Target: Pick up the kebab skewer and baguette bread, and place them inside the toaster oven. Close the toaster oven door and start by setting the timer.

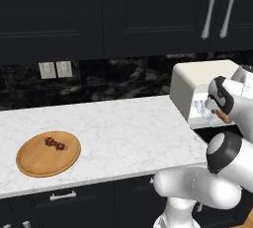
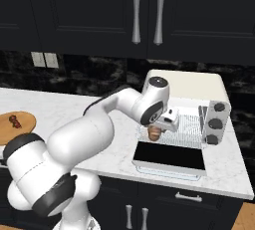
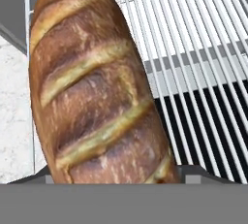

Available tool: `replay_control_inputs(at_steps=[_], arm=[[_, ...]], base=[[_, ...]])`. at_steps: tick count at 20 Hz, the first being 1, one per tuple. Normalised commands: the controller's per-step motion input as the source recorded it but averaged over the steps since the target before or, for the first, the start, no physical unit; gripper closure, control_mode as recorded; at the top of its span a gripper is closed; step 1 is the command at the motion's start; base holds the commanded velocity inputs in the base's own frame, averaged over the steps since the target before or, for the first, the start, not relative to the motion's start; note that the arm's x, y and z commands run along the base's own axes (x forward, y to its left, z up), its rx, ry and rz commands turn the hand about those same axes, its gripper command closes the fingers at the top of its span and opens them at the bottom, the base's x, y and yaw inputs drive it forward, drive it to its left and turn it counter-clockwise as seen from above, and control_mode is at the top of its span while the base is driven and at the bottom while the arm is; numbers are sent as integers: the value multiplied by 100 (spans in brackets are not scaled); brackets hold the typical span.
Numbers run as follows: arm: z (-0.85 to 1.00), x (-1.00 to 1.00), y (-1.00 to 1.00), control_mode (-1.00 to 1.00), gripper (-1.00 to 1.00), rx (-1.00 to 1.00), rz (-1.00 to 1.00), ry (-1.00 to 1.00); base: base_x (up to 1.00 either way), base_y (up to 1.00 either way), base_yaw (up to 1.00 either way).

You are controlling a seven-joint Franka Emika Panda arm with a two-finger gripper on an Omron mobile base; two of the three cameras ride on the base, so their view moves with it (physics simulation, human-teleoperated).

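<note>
The baguette bread [image 3: 92,97], a golden-brown crusty loaf, is close in front of the hand camera. My gripper [image 2: 158,127] is shut on it across its wide body. It hangs at the front left of the wire rack [image 2: 187,127] of the cream toaster oven [image 2: 189,82]. The toaster oven door [image 2: 169,157] lies folded down flat, its dark glass facing up. In the left base view the gripper [image 1: 221,115] reaches into the oven's mouth. The kebab skewer [image 1: 56,143] lies on a round wooden plate [image 1: 29,163] far to the left on the counter.
Three dark knobs [image 2: 216,123] run down the oven's right front. The white marble counter [image 1: 128,128] stretches between plate and oven. Black upper cabinets with silver handles [image 2: 147,12] hang above. Wall outlets [image 1: 55,69] sit on the dark backsplash.
</note>
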Motion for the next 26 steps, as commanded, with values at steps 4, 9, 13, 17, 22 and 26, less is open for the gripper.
replay_control_inputs(at_steps=[4, 9, 13, 17, 22, 26], arm=[[-1, 15, -4, -100, 100, 0, 0, -4], [-9, 10, 0, -100, 100, 0, 0, 0], [-10, 19, 0, -100, 100, 0, 0, 0], [-15, 15, 0, -100, 100, 0, 0, 0], [-9, 7, 0, -100, 100, 0, 0, 0], [-22, -9, 0, -100, 100, 0, 0, 0]], base=[[0, 0, 0], [0, 0, 0], [0, 0, 0], [0, 0, 0], [0, 0, 0], [0, 0, 0]])
